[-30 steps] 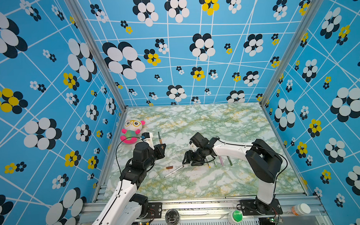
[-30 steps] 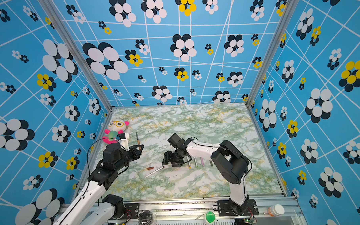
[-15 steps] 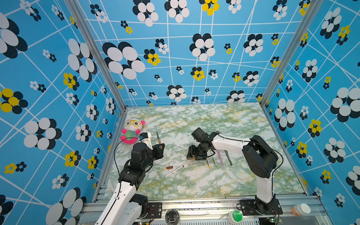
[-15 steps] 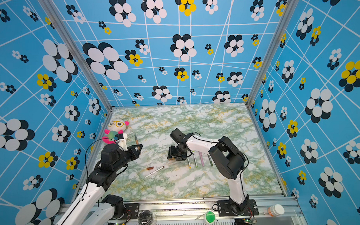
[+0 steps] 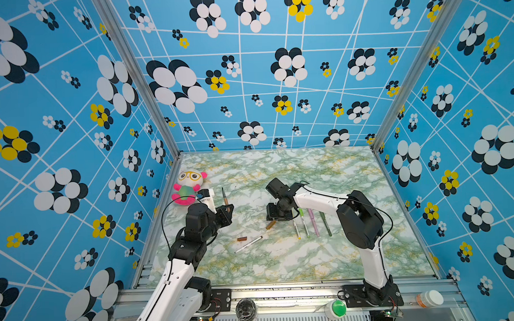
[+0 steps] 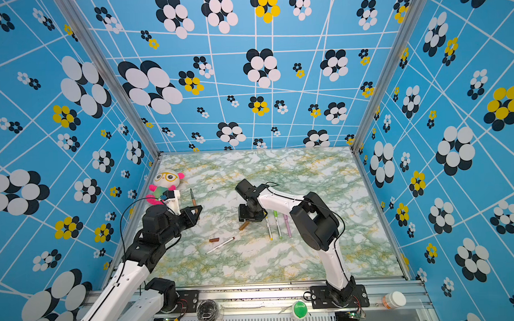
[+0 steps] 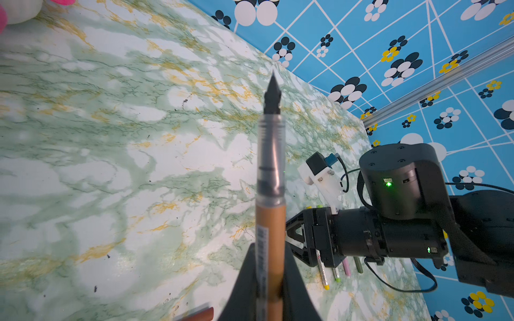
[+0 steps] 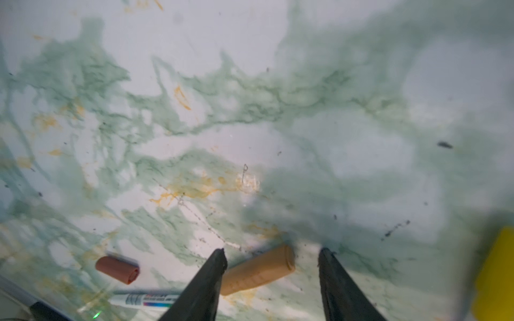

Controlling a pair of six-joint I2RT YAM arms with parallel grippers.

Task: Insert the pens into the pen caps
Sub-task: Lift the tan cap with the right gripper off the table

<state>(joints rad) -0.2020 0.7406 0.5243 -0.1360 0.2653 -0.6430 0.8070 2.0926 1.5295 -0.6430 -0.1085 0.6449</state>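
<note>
While the left gripper (image 5: 227,210) is clamped on the smooth tan pen (image 7: 271,222), clear collar and black tip upward, well apart from the stubby tan cap (image 8: 258,271), the right gripper (image 8: 272,251) straddles that cap, jaws wide, gripping nothing, on the glossy marbled tabletop (image 8: 333,139).

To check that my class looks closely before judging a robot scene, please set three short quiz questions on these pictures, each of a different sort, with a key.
1. True or false: the left gripper is shut on the uncapped tan pen.
2. Which cap lies between the open jaws of the right gripper? A) brown B) tan C) pink
3. Fill in: the brown cap lies near a ___ pen.

Key
1. True.
2. B, the tan cap.
3. White: the white pen.
</note>
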